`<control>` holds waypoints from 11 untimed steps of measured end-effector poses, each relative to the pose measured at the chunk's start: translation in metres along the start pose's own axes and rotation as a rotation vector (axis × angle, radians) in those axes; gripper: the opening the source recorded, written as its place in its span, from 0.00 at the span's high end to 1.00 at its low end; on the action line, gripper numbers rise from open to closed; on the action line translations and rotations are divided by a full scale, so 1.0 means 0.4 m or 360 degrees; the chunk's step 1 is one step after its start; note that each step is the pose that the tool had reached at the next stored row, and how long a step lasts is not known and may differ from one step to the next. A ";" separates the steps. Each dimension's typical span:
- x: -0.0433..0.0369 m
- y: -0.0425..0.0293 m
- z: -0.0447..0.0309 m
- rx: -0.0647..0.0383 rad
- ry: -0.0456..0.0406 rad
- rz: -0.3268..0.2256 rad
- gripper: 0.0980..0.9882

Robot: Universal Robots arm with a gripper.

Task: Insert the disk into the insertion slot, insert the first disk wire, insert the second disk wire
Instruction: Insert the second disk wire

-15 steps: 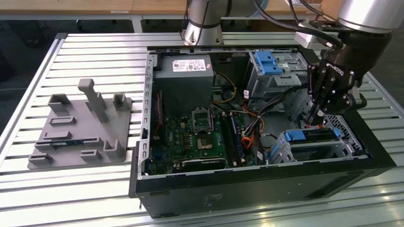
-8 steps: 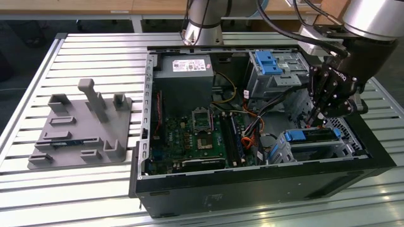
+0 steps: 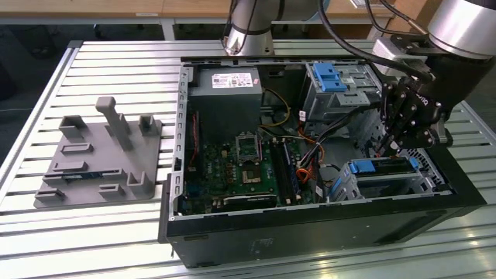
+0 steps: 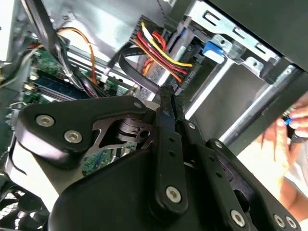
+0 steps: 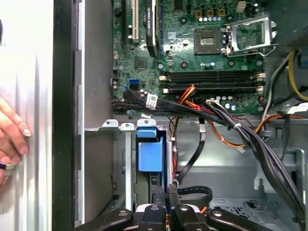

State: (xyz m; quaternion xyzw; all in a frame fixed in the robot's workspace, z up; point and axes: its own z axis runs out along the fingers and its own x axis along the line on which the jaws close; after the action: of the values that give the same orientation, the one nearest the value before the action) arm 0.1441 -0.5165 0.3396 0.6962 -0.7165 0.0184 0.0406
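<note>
The gripper (image 5: 164,191) hangs inside the open computer case (image 3: 326,229), its two black fingers (image 4: 166,110) nearly closed with a small gap left and most likely something clamped between them. In the first wrist view the fingertips sit just beside the end of the disk (image 5: 150,155), whose bright blue frame lies seated in the insertion slot (image 5: 121,144), the silver sheet-metal bay near the case's front wall. In the exterior view the disk (image 3: 378,167) sits in that bay at the exterior view's right, directly under the gripper (image 3: 394,152). In the second wrist view a bundle of red, yellow and black wires (image 4: 161,53) ends at a black connector just past the fingertips. The green motherboard (image 5: 202,48) lies beyond. A person's hand (image 5: 10,130) rests outside the case wall.
</note>
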 end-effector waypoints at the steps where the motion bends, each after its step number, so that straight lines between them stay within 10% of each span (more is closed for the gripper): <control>1: 0.003 0.000 0.000 -0.0001 -0.0021 -0.0001 0.95; 7: 0.019 -0.001 0.001 -0.0004 -0.0128 -0.0004 0.95; 11: 0.022 -0.001 0.002 -0.0004 -0.0138 -0.0004 0.95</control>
State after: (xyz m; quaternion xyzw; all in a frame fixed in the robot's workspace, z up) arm 0.1441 -0.5254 0.3397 0.6973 -0.7166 -0.0126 0.0104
